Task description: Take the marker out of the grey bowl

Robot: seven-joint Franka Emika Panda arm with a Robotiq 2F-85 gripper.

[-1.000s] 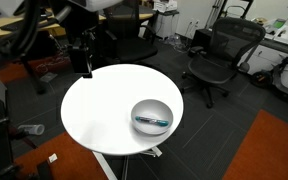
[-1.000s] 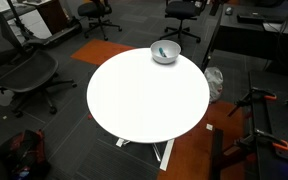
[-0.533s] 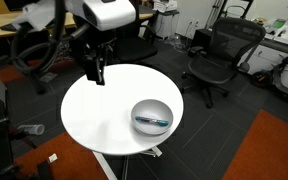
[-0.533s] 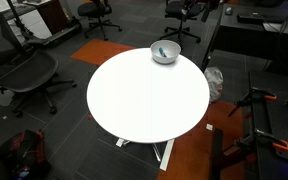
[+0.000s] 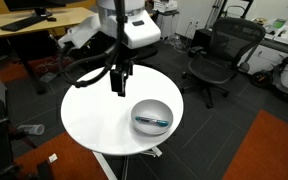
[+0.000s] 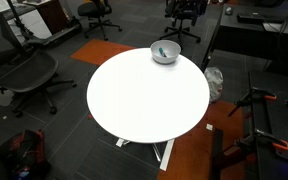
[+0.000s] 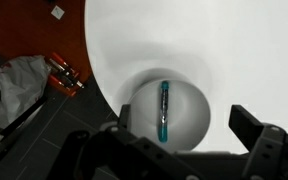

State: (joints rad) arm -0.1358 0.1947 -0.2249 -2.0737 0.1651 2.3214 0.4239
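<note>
The marker point(image 7: 164, 110) is a short slim stick, teal at both ends and dark in the middle. It lies flat in the bottom of the grey bowl point(image 7: 196, 98) and is a little shorter than the bowl is wide. The bowl, silvery with a pale rim, stands close to the edge of the round white table point(image 5: 92, 118). The wrist view and one exterior view give the marker's colours clearly (in the other exterior view it is only a thin teal streak point(image 5: 152, 121) point(image 6: 163, 52)). An exterior view alone shows the gripper point(image 5: 118, 86) hanging over the table beside the bowl point(image 5: 149, 106), apart from it. In the wrist view its jaws stand wide apart, with nothing between them.
</note>
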